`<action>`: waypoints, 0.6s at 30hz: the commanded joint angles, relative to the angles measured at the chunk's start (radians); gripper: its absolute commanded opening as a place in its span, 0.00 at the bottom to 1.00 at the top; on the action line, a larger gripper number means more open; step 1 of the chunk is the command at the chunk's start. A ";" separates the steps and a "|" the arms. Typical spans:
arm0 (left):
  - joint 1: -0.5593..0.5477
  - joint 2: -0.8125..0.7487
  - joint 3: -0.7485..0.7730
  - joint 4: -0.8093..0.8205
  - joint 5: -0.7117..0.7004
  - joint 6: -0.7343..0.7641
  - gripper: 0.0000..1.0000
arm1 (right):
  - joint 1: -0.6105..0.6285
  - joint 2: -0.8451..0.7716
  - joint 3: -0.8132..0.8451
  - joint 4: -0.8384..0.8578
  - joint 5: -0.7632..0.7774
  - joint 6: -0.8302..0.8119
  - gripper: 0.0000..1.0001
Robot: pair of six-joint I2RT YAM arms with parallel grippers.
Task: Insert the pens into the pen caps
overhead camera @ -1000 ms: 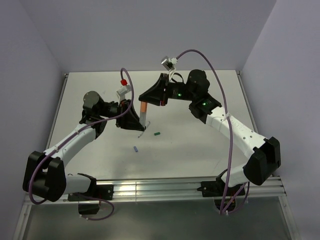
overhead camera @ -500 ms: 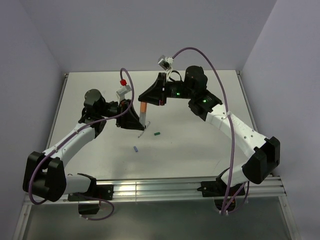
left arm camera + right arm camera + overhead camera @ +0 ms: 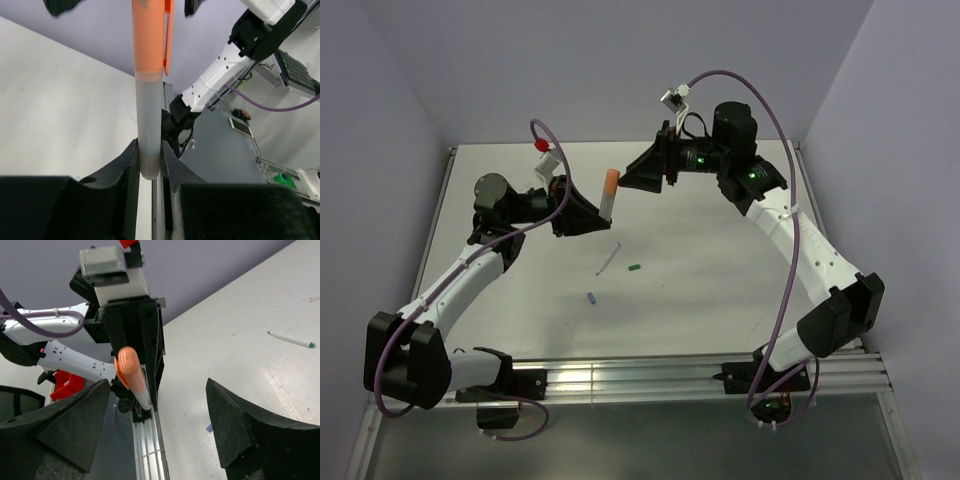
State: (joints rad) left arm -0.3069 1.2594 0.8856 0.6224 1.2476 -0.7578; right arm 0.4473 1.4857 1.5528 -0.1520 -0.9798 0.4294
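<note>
My left gripper is shut on the lower barrel of the thick greyish pen, which stands nearly upright above the table with its orange end on top. The left wrist view shows the barrel pinched between the jaws of the left gripper. My right gripper is open just right of the orange end, apart from it; the right wrist view has the pen ahead between its spread fingers. A thin pen, a green cap and a blue cap lie on the table.
The white table has raised rails along its left and right edges and an aluminium rail at the near edge. Purple cables loop above both arms. In the right wrist view, the thin pen lies at the far right.
The right gripper has opened, let go of the orange end and drawn back up and right. The left arm has moved the thick pen back.
</note>
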 commanded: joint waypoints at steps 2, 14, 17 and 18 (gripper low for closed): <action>0.005 0.008 0.000 0.270 -0.037 -0.161 0.00 | 0.004 -0.097 -0.067 0.133 -0.008 0.095 0.90; 0.012 0.060 -0.053 0.594 -0.135 -0.479 0.00 | 0.080 -0.087 -0.185 0.290 0.018 0.170 0.87; 0.011 0.058 -0.056 0.594 -0.139 -0.482 0.00 | 0.096 -0.067 -0.169 0.308 0.038 0.181 0.85; 0.011 0.057 -0.062 0.597 -0.142 -0.483 0.00 | 0.097 -0.059 -0.166 0.313 0.039 0.183 0.84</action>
State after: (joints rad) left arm -0.2977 1.3266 0.8318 1.1210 1.1358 -1.1950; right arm 0.5316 1.4097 1.3571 0.0776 -0.9634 0.5903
